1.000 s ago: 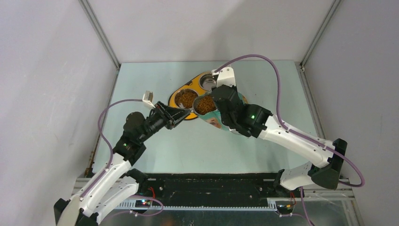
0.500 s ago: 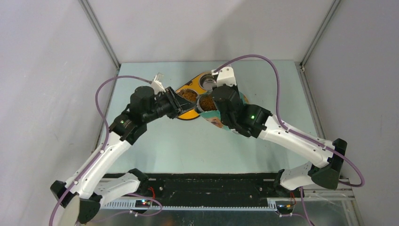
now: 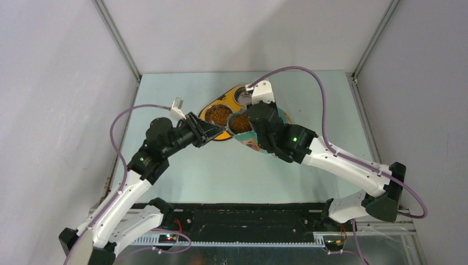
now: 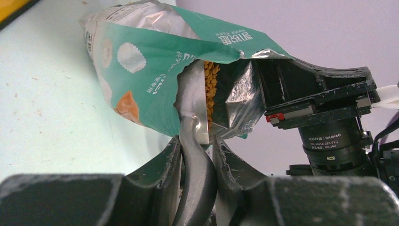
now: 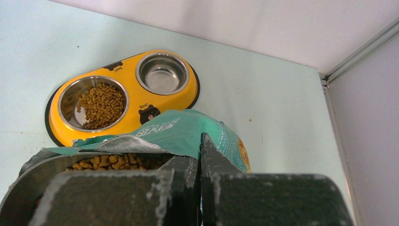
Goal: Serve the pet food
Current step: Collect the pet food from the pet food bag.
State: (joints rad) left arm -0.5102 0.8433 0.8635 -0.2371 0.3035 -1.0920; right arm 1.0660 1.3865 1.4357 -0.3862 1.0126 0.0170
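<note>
A teal-and-white bag (image 4: 141, 61) stands open, and my right gripper (image 5: 200, 151) is shut on its top edge (image 3: 253, 115). Brown pet food (image 4: 211, 87) fills the bag (image 5: 188, 134) and shows at its mouth (image 5: 113, 161). My left gripper (image 4: 195, 139) is shut on the handle of a grey metal scoop (image 4: 194, 113), whose head reaches into the bag's opening (image 3: 240, 122). Behind the bag lies a yellow double bowl (image 5: 123, 96). Its left cup holds pet food (image 5: 99, 103) and its right cup (image 5: 162, 75) is bare steel.
The bowl (image 3: 208, 113) and the bag sit mid-table on a pale green surface (image 3: 221, 171). Grey walls close the table on three sides, with a metal corner post (image 5: 362, 52) at the right. Purple cables (image 3: 309, 69) arc above both arms.
My left gripper tilted the scoop half a second ago and has tilted it back at the bag's mouth. The right arm and bag have barely shifted.
</note>
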